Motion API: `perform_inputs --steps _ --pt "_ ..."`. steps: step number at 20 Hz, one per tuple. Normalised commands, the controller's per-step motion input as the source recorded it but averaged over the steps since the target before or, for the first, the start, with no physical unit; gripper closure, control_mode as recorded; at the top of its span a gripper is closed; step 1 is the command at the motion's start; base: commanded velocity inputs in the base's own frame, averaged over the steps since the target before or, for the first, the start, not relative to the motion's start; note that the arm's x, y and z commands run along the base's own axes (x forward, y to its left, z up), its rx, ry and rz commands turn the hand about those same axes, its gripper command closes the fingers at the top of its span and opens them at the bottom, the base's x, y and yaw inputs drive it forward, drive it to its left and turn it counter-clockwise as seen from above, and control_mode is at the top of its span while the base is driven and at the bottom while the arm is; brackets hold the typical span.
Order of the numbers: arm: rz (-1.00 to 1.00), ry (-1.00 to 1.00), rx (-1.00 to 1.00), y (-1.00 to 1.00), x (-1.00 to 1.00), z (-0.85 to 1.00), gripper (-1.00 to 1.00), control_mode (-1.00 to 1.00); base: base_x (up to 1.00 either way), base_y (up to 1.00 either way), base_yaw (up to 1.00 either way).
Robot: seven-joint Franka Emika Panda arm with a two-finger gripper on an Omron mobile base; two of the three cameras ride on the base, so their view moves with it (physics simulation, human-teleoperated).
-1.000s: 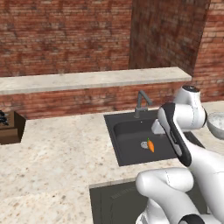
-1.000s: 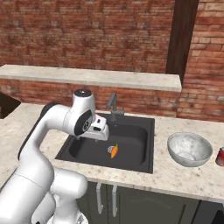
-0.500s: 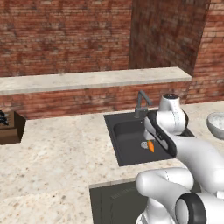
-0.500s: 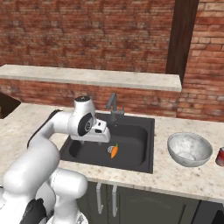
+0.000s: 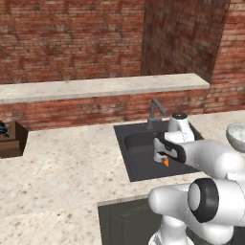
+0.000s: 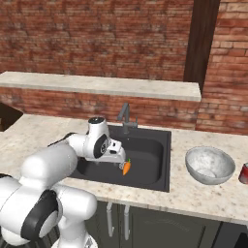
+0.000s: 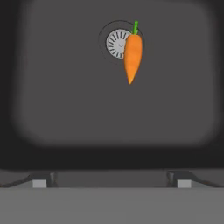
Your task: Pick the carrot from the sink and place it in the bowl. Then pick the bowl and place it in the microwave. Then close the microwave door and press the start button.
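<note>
Hovering over sink (image 6: 145,145), jaws (image 6: 117,162) wide, above carrot (image 7: 132,51)

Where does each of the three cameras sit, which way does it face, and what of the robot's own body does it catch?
Left base view: behind the arm on its left, looking forward and down at the sink; the white arm rises at lower right, its tool over the basin.
Right base view: behind on the right, facing the same counter; the arm rises at lower left, the bowl to the right.
Hand view: on the hand, looking down into the basin at the carrot beside the drain; fingertips at bottom, spread open.
Shared: all three show sink and carrot.
</note>
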Motion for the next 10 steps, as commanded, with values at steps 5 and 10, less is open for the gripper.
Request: perform_inputs --steps 5,10 --pt "0.0 0.0 0.02 -0.38 0.32 -0.31 -1.0 -1.0 0.0 0.0 0.0" --pt "0.0 0.0 0.01 -0.32 0.27 -0.29 -1.0 -1.0 0.0 0.0 0.0"
